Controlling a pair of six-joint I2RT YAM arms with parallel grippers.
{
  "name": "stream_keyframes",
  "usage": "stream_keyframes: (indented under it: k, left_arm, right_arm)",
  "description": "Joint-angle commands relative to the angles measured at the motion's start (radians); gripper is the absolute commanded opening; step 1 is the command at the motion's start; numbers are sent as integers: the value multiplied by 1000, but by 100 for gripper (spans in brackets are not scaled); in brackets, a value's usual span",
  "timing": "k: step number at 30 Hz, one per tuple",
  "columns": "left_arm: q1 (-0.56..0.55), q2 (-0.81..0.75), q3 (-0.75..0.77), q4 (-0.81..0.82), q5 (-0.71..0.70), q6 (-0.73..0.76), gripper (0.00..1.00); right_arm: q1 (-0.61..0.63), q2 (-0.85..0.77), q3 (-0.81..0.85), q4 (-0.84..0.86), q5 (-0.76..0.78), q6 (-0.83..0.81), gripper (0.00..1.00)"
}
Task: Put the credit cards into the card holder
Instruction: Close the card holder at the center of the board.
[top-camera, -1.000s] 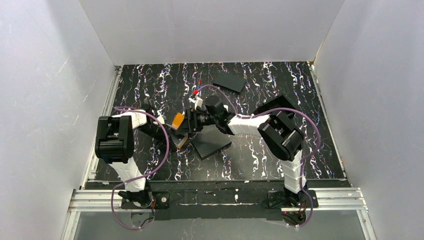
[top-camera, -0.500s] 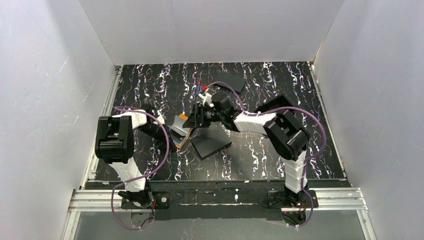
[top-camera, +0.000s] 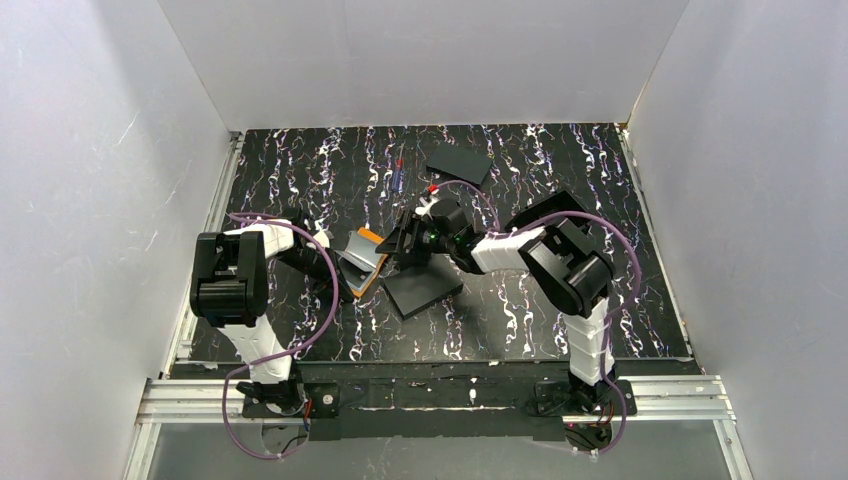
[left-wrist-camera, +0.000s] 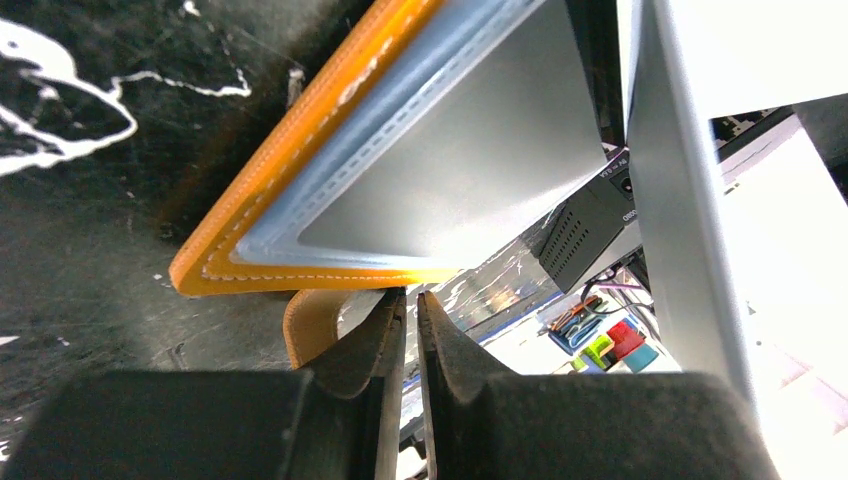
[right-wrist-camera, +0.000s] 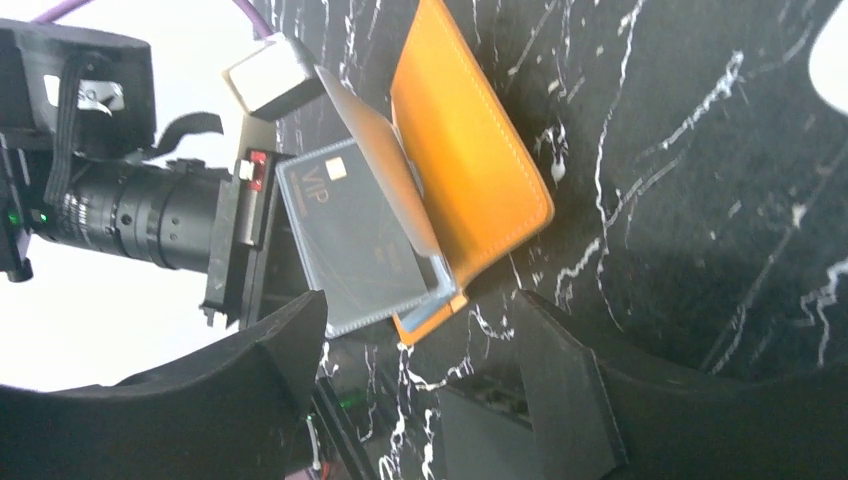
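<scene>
Orange card holder (right-wrist-camera: 470, 160), just left of centre: left gripper (left-wrist-camera: 405, 300) pinched its edge so we could prop it open; right gripper (right-wrist-camera: 420, 330) gaped empty below the pocketed card (right-wrist-camera: 350, 235).

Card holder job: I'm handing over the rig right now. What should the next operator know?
Left gripper: shut on an edge of the card holder, holding it open and tilted.
Right gripper: open, empty, facing the open holder.
Done: one dark VIP card sits in the clear pocket.
Left: no loose card is clearly visible. A near black rectangle and a far black rectangle lie on the table; I cannot tell what they are. Check for more cards.
</scene>
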Motion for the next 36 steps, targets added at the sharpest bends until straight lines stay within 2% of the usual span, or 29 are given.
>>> stream_keyframes:
  k: [1,7,12,16,23,25,28,30,36]
  left_arm:
    - [-4,-32,4,22,-11,12,9]
    - [-4,-33,2,25,-4,10,9]
    - [-5,-34,2,26,-4,10,9]
    - [-5,-30,6,28,0,7,9]
    - [-5,-28,8,28,-1,7,9]
    - [-5,-24,7,29,3,7,9]
    - [-5,-29,1,29,-1,9,9]
    - [-7,-31,0,28,-5,9,9]
    - [-8,-31,1,28,-7,10,9]
  right_arm:
    - [-1,66,40,130,2,73,77]
    - [-1,155,92,203,-11,110,75]
    - [18,137,174,0,56,12,76]
    - [31,124,182,-72,96,-14,76]
    - [63,38,128,-219,222,32,76]
    - [71,27,105,-171,219,65,76]
    - [73,137,131,44,127,189,74]
    - [74,185,152,105,102,268,72]
    - [64,225,156,255,71,189,59]
